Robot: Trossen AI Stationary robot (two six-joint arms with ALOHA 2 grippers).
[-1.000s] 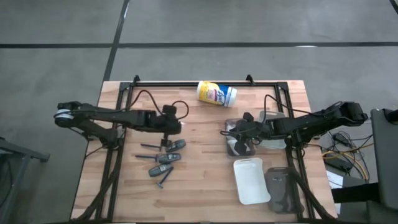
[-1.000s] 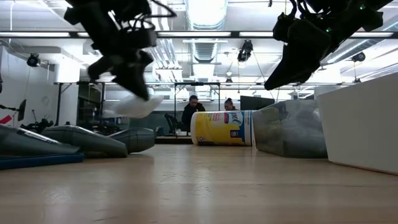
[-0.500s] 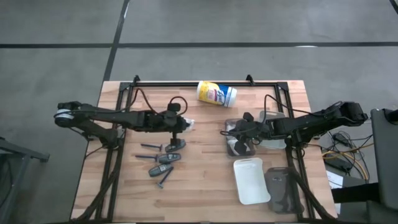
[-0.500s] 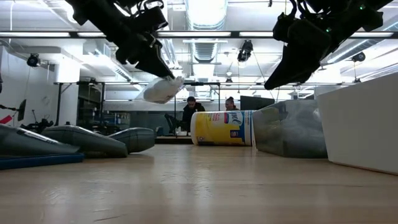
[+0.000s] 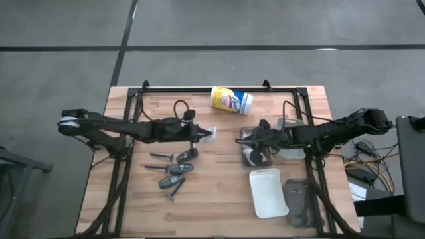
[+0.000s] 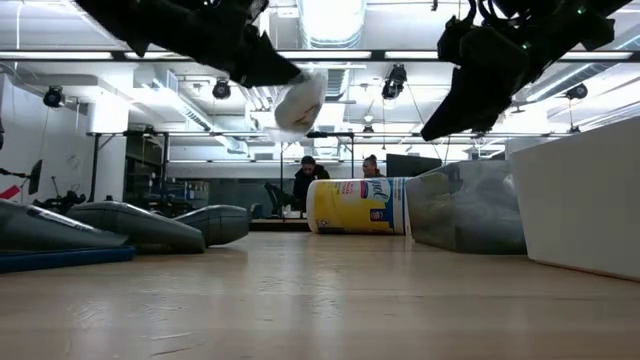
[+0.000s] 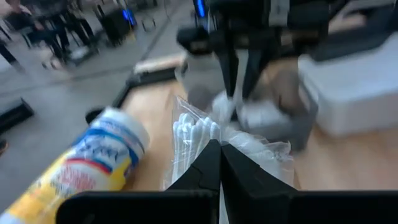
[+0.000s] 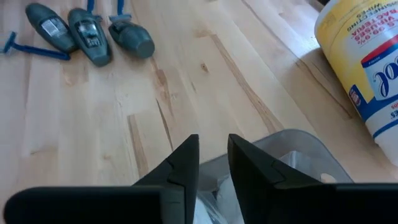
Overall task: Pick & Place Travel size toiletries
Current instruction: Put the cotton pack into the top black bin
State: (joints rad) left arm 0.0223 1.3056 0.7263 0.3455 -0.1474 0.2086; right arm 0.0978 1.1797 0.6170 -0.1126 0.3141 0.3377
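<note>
My left gripper (image 5: 198, 136) hovers over the table's middle, shut on a clear crinkly packet of white swabs (image 5: 208, 135), which the low view shows high above the wood (image 6: 298, 100). Three dark grey tubes (image 5: 178, 168) and slim dark sticks (image 5: 159, 157) lie flat on the table near the left arm; the right wrist view shows them too (image 8: 90, 34). My right gripper (image 5: 247, 139) hangs above a clear tray (image 5: 257, 157), its fingers (image 8: 186, 163) a narrow gap apart and holding nothing. The tray (image 8: 292, 149) has pale packets inside. My left gripper pinches the swab packet by its near edge (image 7: 214, 146) between both fingertips. The fingers come in roughly level, pointing toward the table's right side. The packet is lifted clear and sticks out ahead of the fingertips (image 6: 300, 95).
A yellow-and-white canister (image 5: 231, 99) lies on its side near the far edge. A white tray (image 5: 268, 192) and a grey one (image 5: 302, 202) sit at the near right. People sit in the room beyond the table (image 6: 310, 180). Bare wood stretches between the two grippers.
My left gripper has risen from the group of tubes and travelled toward the table's right, toward the clear tray, staying shut on the packet. The packet has gone from well above the table to higher still.
</note>
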